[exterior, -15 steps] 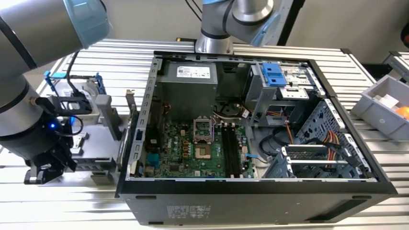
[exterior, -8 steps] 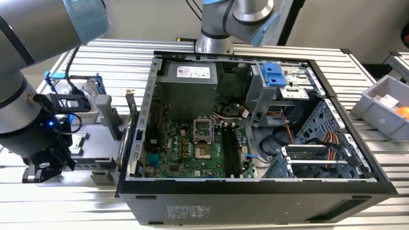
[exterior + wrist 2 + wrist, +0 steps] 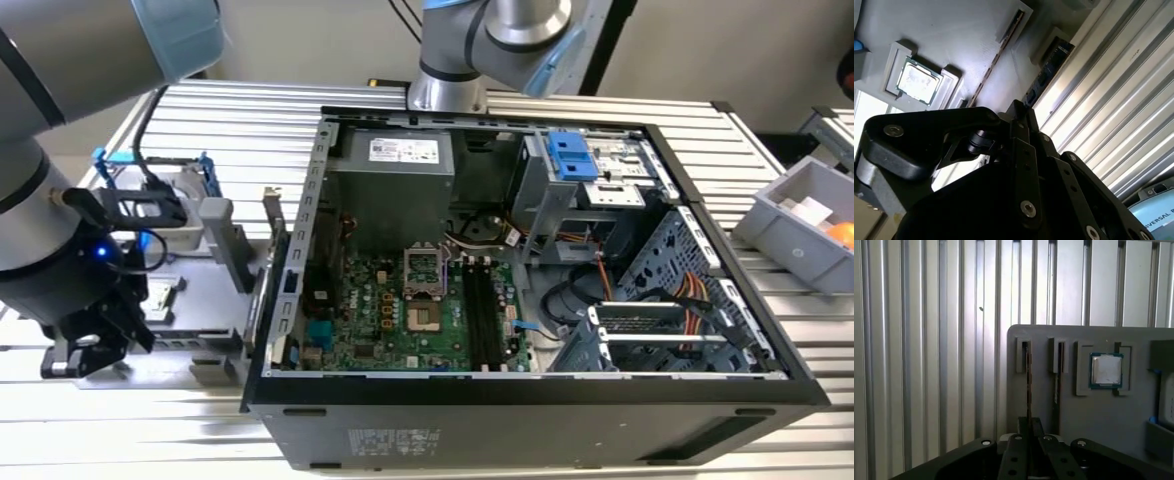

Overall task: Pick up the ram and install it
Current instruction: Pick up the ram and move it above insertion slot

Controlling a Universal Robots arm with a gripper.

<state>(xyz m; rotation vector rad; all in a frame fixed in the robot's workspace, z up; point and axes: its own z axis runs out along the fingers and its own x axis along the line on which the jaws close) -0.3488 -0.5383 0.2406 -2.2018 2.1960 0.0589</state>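
— What sits in your gray tray?
— A silver chip in its pocket, plus the ram and one more stick, both on edge in slots.
— Which one is the ram?
— The thin dark one nearest the tray's outer edge. Your fingers are squeezed onto it. The arm bends low over the tray.

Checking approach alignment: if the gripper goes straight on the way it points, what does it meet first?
Most likely the gray tray, which lies directly under the ram held in the gripper. Depth is unclear, so they may be touching now.
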